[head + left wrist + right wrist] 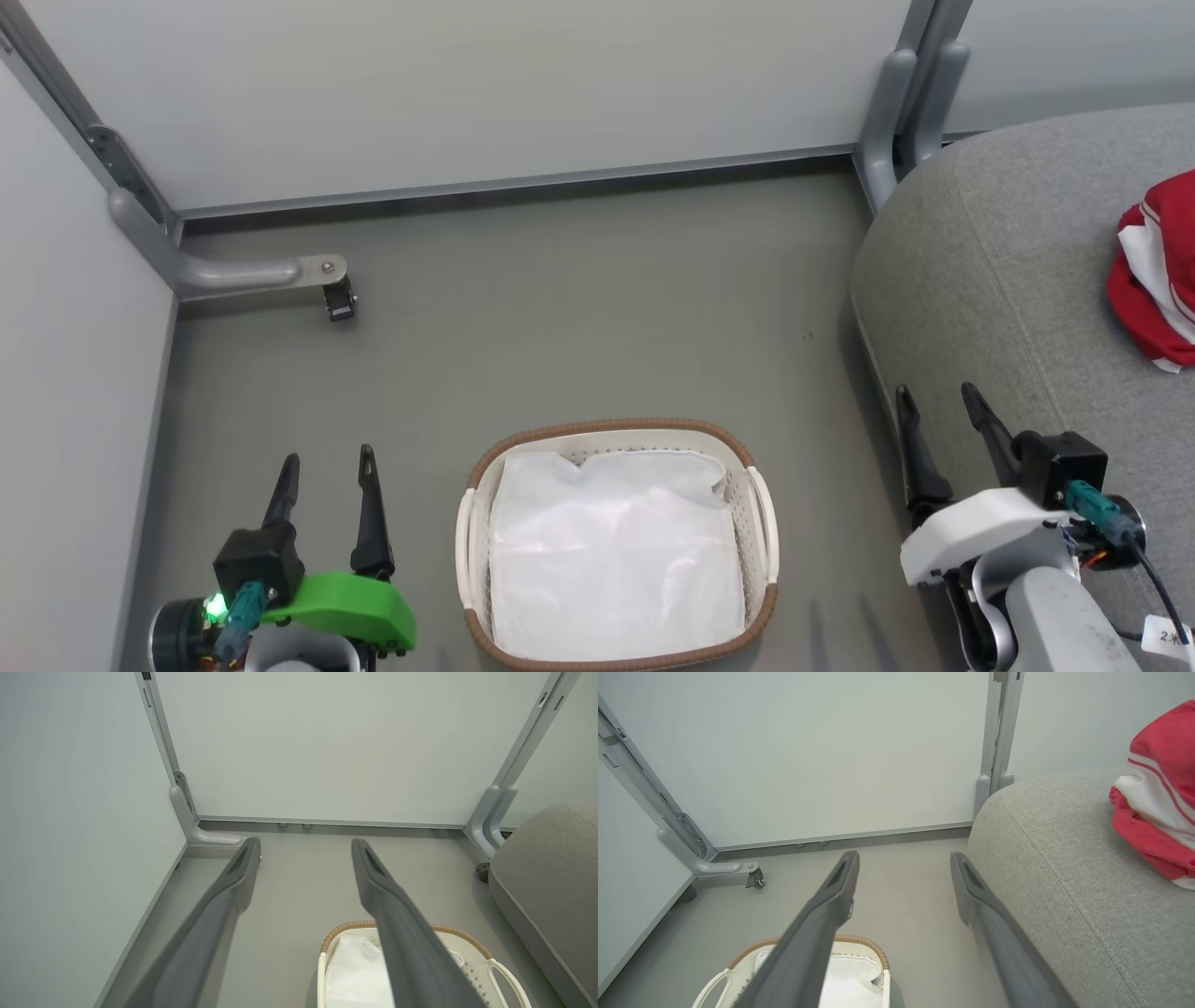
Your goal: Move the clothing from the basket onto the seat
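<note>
The white perforated basket (pixel 758 523) with its brown woven rim stands on the floor at the bottom middle, holding just a white liner sheet (pixel 611 551). Red clothing (pixel 1158 271) with white stripes lies bunched on the light grey seat (pixel 990 271) at the far right edge. My left gripper (pixel 329 467) hangs open to the left of the basket with nothing between its fingers. My right gripper (pixel 936 401) is open and empty beside the seat's front edge. The right wrist view has the clothing (pixel 1157 798) on the seat (pixel 1064 858), and the basket (pixel 873 947) below.
Pale partition walls close off the back and left. A grey metal foot with a caster (pixel 338 301) juts onto the floor at the back left, and another post (pixel 896 121) stands behind the seat. Grey floor (pixel 579 308) spreads between the basket and the back wall.
</note>
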You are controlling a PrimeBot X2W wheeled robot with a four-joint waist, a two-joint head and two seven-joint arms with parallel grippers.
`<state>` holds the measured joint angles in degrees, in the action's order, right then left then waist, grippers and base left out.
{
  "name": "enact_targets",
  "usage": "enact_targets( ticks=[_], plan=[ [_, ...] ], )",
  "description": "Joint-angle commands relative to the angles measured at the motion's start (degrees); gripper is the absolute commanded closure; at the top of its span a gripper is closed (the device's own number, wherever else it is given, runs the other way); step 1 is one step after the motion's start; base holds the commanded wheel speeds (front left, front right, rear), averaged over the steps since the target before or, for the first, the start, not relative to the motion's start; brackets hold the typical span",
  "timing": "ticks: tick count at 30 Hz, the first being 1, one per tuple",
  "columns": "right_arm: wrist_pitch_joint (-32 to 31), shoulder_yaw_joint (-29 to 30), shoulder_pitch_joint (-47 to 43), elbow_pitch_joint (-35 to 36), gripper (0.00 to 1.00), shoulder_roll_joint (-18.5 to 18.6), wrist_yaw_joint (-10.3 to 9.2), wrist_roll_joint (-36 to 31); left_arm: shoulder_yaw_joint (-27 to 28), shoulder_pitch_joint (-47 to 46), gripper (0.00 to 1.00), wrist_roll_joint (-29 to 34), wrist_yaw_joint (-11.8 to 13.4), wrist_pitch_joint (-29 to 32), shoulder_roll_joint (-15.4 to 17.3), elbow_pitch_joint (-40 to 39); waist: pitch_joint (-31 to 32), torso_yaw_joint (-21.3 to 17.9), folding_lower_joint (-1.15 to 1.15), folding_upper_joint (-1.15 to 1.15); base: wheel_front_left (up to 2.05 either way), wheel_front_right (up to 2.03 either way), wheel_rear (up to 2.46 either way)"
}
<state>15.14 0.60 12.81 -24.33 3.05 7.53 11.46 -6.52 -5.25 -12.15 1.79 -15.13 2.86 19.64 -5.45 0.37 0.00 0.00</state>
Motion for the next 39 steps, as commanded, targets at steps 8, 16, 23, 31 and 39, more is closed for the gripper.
enact_targets(
  ticks=[8,16,23,31,39],
  plan=[
    [0.0,-0.5,-3.8,0.9,0.00,0.0,-0.08,0.5,0.3,3.6,0.00,0.1,0.1,0.0,0.1,1.0,2.5,-0.4,0.00,0.00,0.00,0.00,0.00],
    [0.0,-2.0,-6.5,1.0,0.00,0.1,-0.08,2.2,-0.3,4.5,0.00,-2.1,-1.1,0.0,0.2,2.1,3.5,0.2,0.00,0.00,0.00,0.00,0.00],
    [-1.1,-1.4,-6.5,-0.4,1.00,-0.6,0.00,5.0,0.2,3.4,1.00,-5.4,-1.4,1.1,-0.1,3.5,3.6,0.2,0.00,0.00,0.00,0.00,0.00],
    [-3.3,-0.7,-6.6,1.0,1.00,-0.5,-0.01,13.4,1.6,3.0,1.00,-13.6,-2.3,3.3,-0.1,2.4,3.7,0.1,0.00,0.00,0.00,0.00,0.00],
    [-5.4,0.0,-6.6,2.2,1.00,-0.5,-0.01,21.1,2.8,2.5,1.00,-21.3,-3.1,5.3,-0.1,1.3,3.8,0.1,0.00,0.00,0.00,0.00,0.00]
  ],
)
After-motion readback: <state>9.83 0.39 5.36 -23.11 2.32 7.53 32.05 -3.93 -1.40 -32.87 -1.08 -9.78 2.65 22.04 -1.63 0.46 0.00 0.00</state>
